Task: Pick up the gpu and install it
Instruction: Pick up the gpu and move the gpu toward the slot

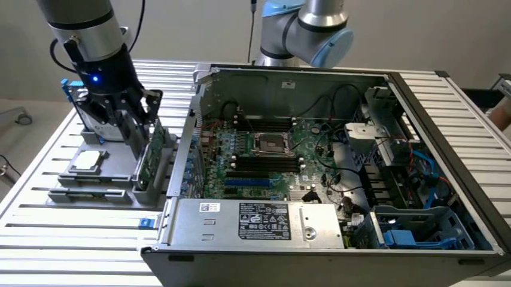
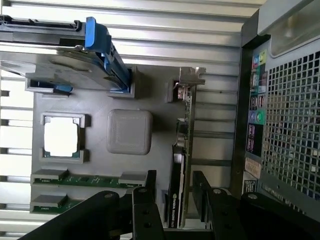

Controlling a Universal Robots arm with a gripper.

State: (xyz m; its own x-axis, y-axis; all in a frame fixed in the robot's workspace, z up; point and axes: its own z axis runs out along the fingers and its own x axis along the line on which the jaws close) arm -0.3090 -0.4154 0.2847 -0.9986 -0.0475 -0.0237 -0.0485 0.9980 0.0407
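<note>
Presently, we view the work from the near edge of the slatted surface, where the open computer case sits with the labelled metal power supply along its near side. Just behind the supply, we find the motherboard exposed inside the case, and at the exterior view's right a blue drive bay. Beside the case, at the exterior view's left, we have the grey parts tray. The gpu stands upright on edge in this tray, along the side next to the case, with its metal bracket at one end. We note the end effector lowered over the card, its fingers apart, one on each side of it, not clamped. Elsewhere in the tray we identify two green memory modules, the square processor chip in its holder and, farther back, the hard drive in a blue frame. Behind the case, we see jointed arm sections with blue covers.
</note>
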